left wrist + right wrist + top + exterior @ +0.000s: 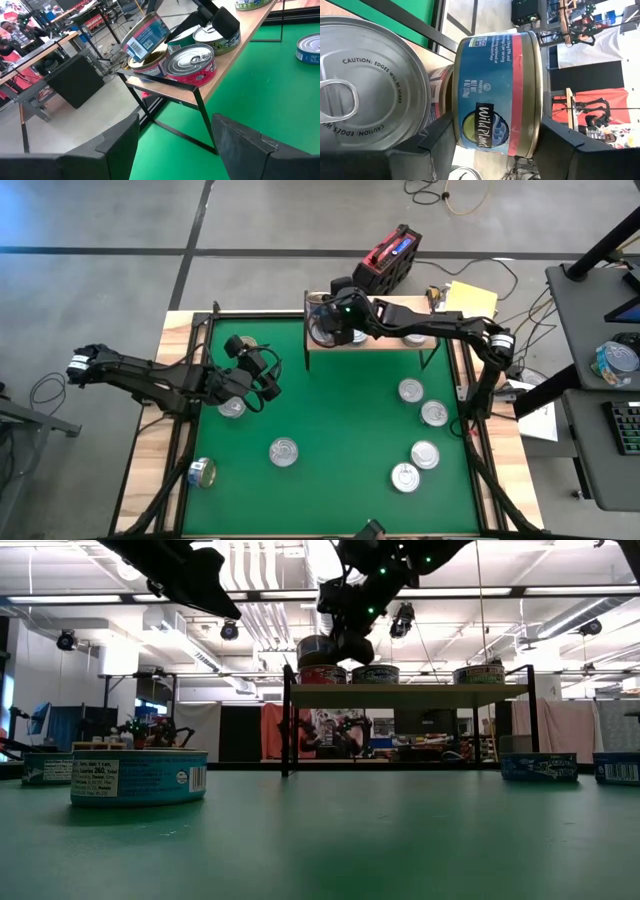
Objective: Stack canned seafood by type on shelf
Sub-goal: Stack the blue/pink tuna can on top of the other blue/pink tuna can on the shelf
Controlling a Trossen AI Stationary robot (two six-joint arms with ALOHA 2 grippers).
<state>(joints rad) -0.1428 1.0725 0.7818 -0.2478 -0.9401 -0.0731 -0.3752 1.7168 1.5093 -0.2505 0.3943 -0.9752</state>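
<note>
The shelf [375, 342] stands at the mat's far edge and carries several tins, among them a red-labelled one [192, 62] and a gold-topped one [146, 61] at its left end. My right gripper [325, 318] is over that left end, shut on a blue-labelled tin [492, 92]. This tin is tilted just above the gold-topped one [322, 673]; I cannot tell whether they touch. My left gripper [262, 375] hangs open over the mat's left half with nothing between its fingers [117, 145]. My right gripper pinches the blue-labelled tin between its two fingers, one on each flat end [536, 117], with the label wall facing the wrist. The fingers [437, 142] reach in from the table's right side, slanting a little downward. The tin is tipped on edge [147, 34] over the shelf's left end.
Loose tins lie flat on the green mat: one under the left arm [232, 407], one in the middle [284, 451], one on its side at the near left [203, 472], and several on the right [425, 454]. A black and red case [392, 258] sits behind the shelf.
</note>
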